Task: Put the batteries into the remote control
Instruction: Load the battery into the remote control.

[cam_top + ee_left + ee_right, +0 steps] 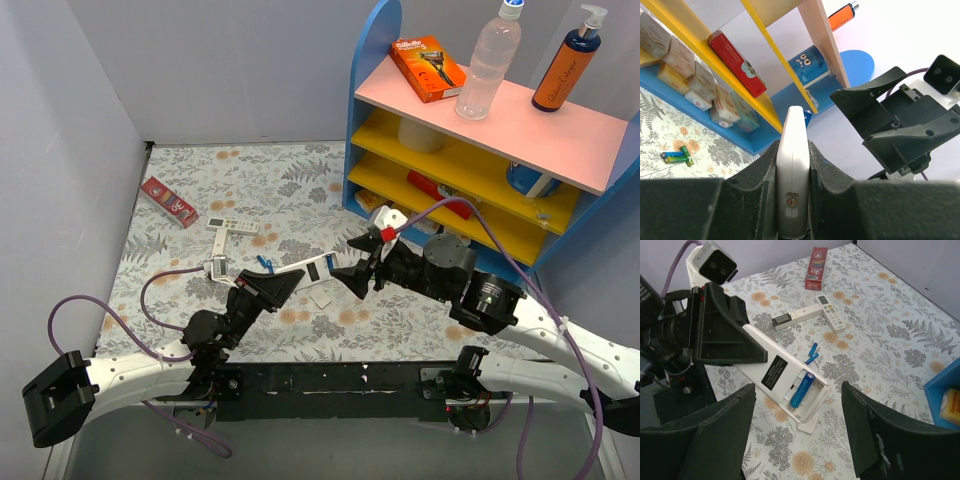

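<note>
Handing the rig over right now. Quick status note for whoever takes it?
Left gripper: shut on the remote control, held off the table, back facing up, cover off.
Right gripper: open, empty, at the remote's open end.
Done: one blue battery seated in the remote.
Left: the space beside it looks unfilled. Take one of the spare batteries on the table, then refit what looks like the cover.

One remote control (771, 371), with one blue battery (802, 389) in its recess. Two loose blue batteries (813, 348) lie on the table (880, 340) beside it. A green-and-blue cluster (677, 157) by the shelf (500, 110) looks like three. Two other white remotes (831, 315) and one red box (816, 269) lie far left. The shelf top holds one razor pack (428, 68) and two bottles (488, 70).
</note>
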Tool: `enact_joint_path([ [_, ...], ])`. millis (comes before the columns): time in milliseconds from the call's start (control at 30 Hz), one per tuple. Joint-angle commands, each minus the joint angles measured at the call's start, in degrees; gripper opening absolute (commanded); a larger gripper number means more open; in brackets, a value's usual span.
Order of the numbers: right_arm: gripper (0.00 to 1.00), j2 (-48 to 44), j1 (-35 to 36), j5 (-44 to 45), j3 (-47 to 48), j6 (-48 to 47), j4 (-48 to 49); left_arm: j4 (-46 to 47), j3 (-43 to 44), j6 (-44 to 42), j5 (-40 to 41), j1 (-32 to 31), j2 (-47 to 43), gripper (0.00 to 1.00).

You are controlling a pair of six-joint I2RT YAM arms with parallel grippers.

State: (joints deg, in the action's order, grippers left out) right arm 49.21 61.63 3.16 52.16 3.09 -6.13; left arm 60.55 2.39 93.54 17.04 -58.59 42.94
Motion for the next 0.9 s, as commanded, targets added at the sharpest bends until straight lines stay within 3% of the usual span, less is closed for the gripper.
enact_joint_path([
  [0,0.78,-1.4,-0.01,-3.69,3.82,-12.13,-5.2,2.64,-2.22,0.51,-1.13,0.14,-0.4,0.0],
  [133,0.77,0.36,-0.01,-4.82,7.69,-20.56,-9.25,2.64,-2.22,0.86,-1.74,0.14,-0.49,0.0],
  [433,0.72,3.7,-1.33,-16.95,8.92,-40.78,-12.23,2.38,-2.22,1.21,-3.5,0.14,-0.84,0.0],
  [600,0.61,6.15,-4.22,-22.3,10.77,-43.52,-13.91,2.38,-2.22,0.95,-4.29,0.23,-0.58,0.0],
  [700,0.49,6.95,-6.69,-25.81,11.29,-43.52,-13.73,2.72,-2.22,0.95,-4.56,0.23,-0.31,0.0],
  [867,0.4,8.09,-9.76,-29.26,12.0,-42.91,-13.99,3.34,-2.22,0.68,-5.08,0.23,0.04,0.0],
])
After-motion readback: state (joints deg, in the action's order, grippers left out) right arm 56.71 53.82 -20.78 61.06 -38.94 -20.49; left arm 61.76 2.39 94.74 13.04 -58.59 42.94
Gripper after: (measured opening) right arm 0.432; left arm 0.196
